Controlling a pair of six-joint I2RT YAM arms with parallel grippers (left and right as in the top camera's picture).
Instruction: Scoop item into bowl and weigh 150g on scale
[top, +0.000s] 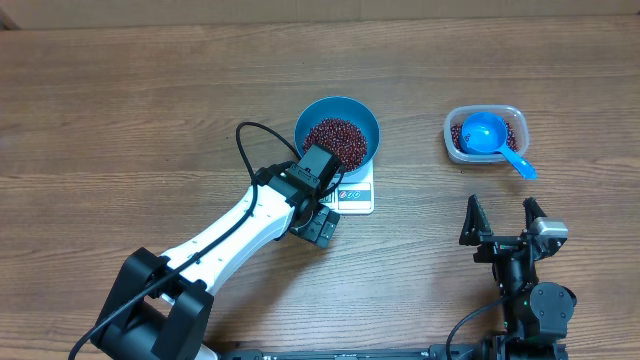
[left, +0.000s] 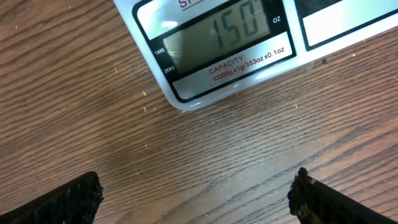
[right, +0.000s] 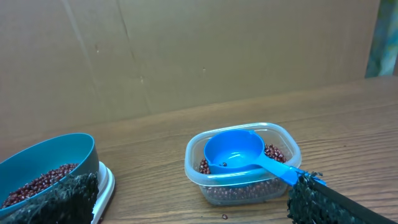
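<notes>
Wooden table (top: 120, 100) carries the scale (top: 357, 196), reading 150, topped by the bowl (top: 308, 118) of beans (top: 336, 138); left gripper (left: 196, 194) and right gripper (top: 503, 214) stand open, empty.

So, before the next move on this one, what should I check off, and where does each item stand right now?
1. Display of the scale reads 150: ok.
2. Reading is in grams: cannot tell, the display's top is cut off.
3. Bowl sits on the scale with the beans inside: ok.
4. Scoop rests in the tub, held by nothing: ok.
5. Left gripper open and empty, over the table by the scale's front edge: ok.
6. Right gripper open and empty, apart from the tub: ok.
</notes>
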